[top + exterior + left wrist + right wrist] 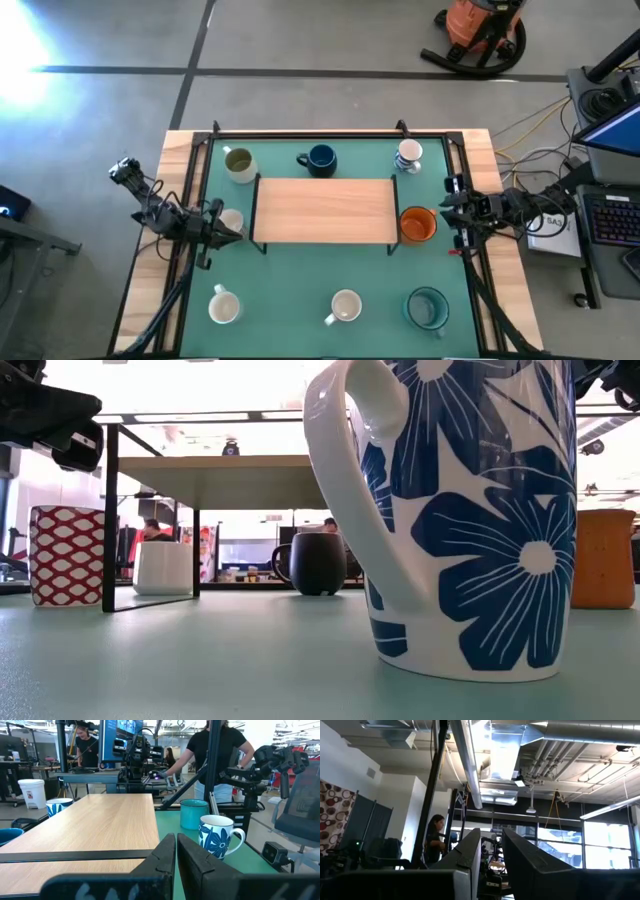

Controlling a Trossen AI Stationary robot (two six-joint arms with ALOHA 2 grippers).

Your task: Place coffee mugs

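Note:
Several coffee mugs stand upright on the green mat. Along the far side are an olive one (239,163), a navy one (320,158) and a white patterned one (408,155). An orange mug (417,224) stands at the shelf's right end and a pale one (231,218) at its left end. Near the front are a white mug (222,305), a blue-flowered mug (470,510) and a teal mug (427,308). My left gripper (176,851) is shut and hovers by the pale mug. My right gripper (491,852) stands beside the orange mug, tipped upward, with a narrow empty gap.
A low wooden shelf (322,208) on black legs fills the middle of the mat. A black frame (330,132) runs round the table. Bare mat (300,270) lies between the shelf and the near mugs. People (215,755) stand in the room beyond.

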